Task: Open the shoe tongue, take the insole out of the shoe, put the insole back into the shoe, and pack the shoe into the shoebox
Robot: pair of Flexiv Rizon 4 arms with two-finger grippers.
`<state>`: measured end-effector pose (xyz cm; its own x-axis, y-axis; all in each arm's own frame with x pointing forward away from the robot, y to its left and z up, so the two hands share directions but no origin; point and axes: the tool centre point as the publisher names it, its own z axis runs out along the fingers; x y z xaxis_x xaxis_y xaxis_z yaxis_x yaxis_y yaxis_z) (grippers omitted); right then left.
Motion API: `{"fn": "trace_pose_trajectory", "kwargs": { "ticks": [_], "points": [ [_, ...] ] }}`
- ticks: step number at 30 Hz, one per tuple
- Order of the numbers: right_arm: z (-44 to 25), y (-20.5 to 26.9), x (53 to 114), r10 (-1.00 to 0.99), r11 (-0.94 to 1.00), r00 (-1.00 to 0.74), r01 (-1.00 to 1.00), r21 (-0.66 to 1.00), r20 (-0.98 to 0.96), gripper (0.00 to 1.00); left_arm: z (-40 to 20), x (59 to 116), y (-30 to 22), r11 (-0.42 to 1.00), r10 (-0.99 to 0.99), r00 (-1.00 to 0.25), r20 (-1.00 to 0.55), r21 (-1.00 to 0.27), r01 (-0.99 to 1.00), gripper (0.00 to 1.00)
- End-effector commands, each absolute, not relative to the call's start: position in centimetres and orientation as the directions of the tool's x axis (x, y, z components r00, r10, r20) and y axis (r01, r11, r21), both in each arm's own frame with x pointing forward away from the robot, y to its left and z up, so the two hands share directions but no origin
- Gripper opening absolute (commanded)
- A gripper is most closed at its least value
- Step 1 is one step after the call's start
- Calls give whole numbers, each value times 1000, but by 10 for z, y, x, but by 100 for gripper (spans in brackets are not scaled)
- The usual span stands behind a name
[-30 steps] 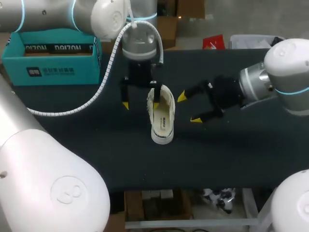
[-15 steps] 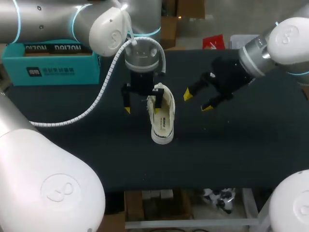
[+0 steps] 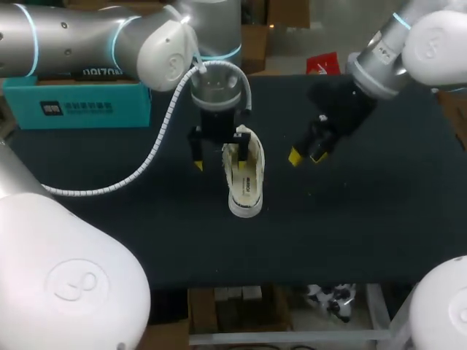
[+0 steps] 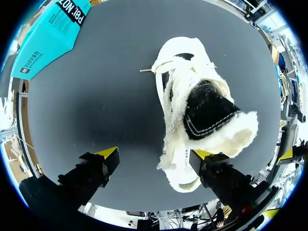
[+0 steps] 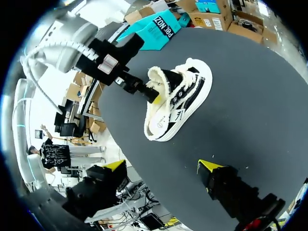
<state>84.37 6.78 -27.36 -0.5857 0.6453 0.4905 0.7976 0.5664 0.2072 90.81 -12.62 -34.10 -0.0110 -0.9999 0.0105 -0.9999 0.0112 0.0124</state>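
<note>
1. Step in hand, as judged: the opening stage, working at the shoe's mouth to get at the tongue and insole. No insole lies out on the worktop [image 3: 365, 219], and the insole can be seen inside the shoe.
2. Left fingers [image 3: 198, 165]: spread apart and gripping nothing. One tip is at the fleece collar of the shoe [image 3: 246, 182]; the other is over bare worktop beside it.
3. Right fingers [image 3: 295, 155]: spread apart and empty, held off to the shoe's side, apart from it.
4. Next move, as judged: it calls for a firm pinch on the tongue or collar, with the shoe kept from sliding.
5. Shoe: it stands on its sole at mid-worktop. It is white with thick fleece lining and a black, white-stitched upper.
6. Shoebox [image 3: 73, 108]: teal, at the far left corner, well apart from the shoe.
</note>
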Motion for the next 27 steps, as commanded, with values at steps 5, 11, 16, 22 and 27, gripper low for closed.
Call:
{"fn": "trace_pose_trajectory", "kwargs": {
  "ticks": [5,11,16,22,27],
  "points": [
    [-270,65,836,532,778,-803,589,217,269,100,-351,922,-141,6,-1000,-5,15,13,-1000,60],
    [-277,48,824,429,859,-892,452,239,144,100,-357,925,-147,8,-1000,-7,15,6,-1000,0],
    [-279,38,821,396,864,-908,419,278,139,100,-359,928,-148,4,-1000,-4,20,2,-1000,0],
    [-279,38,821,396,864,-908,419,278,139,100,-347,921,-151,27,-999,-28,44,-31,-999,0],
    [-279,38,821,396,864,-908,419,278,139,100,-342,915,-151,100,-993,-105,61,-79,-992,0]
  ]
}}
